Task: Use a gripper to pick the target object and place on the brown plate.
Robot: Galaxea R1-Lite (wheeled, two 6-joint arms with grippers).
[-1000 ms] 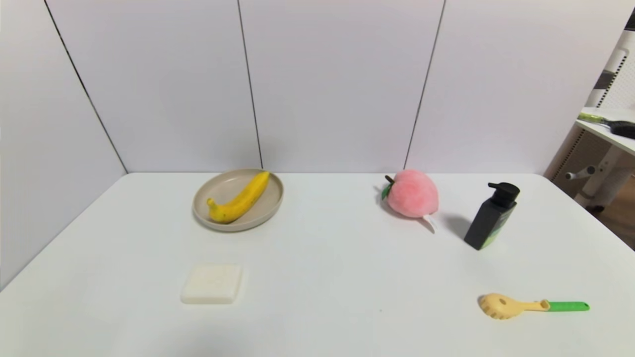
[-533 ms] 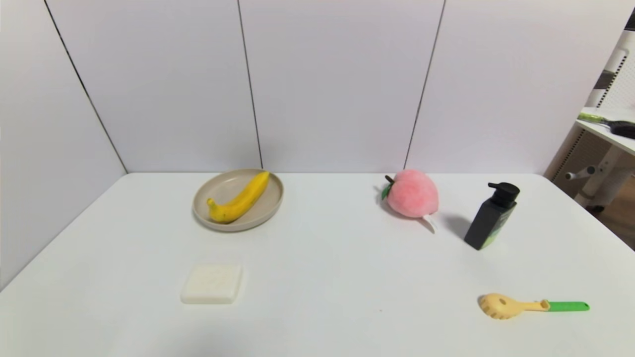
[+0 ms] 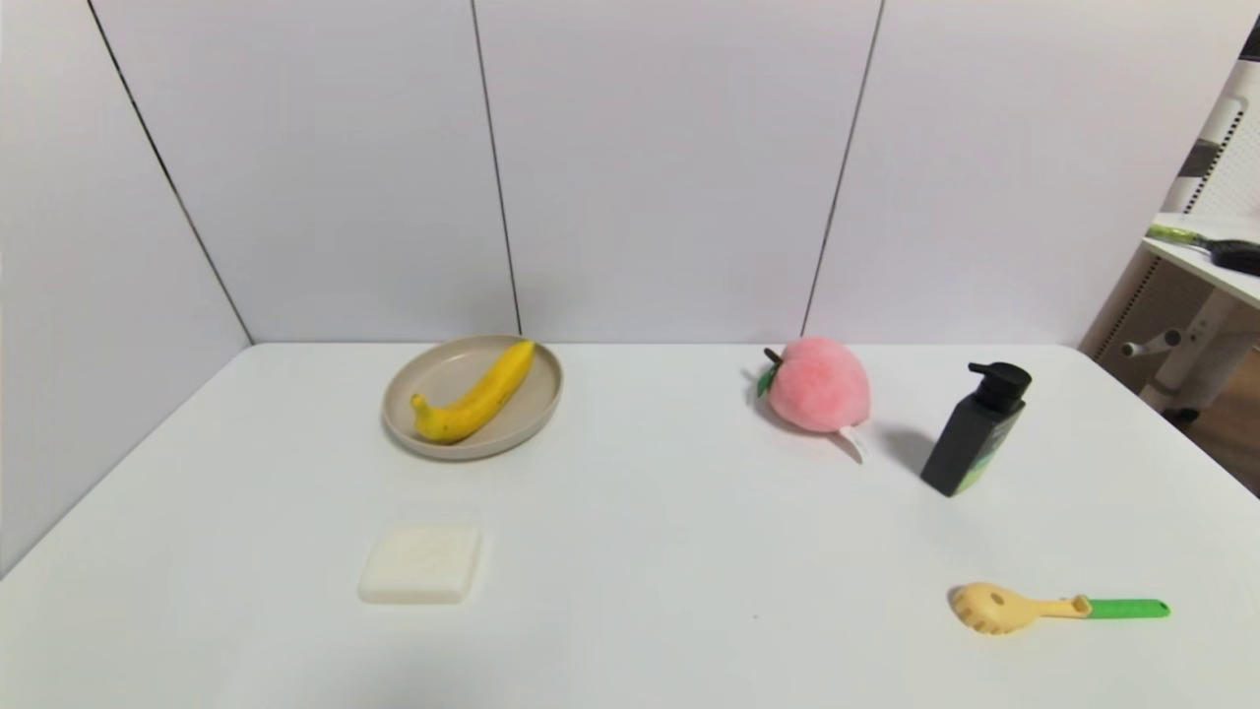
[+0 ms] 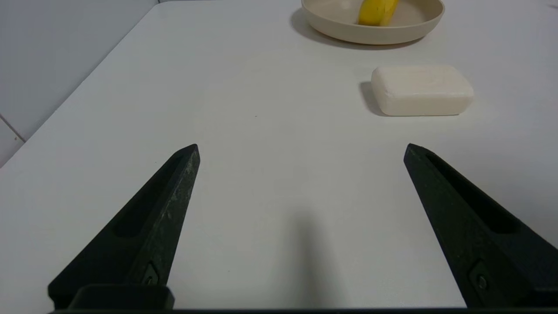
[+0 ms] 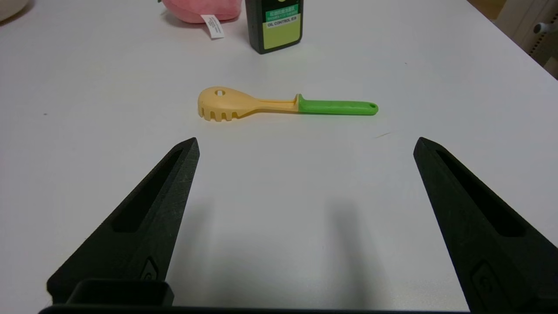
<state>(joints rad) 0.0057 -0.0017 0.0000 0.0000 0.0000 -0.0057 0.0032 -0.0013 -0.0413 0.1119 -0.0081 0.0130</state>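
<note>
Nearest, the left gripper [image 4: 301, 150] and right gripper [image 5: 305, 144] hover spread wide and empty over the counter [image 3: 630, 551]. Farther back, the banana [image 3: 477, 396] lies in the brown plate [image 3: 536, 418] — probably light, smooth-skinned and easily bruised, so best held gently across its thick middle.
</note>
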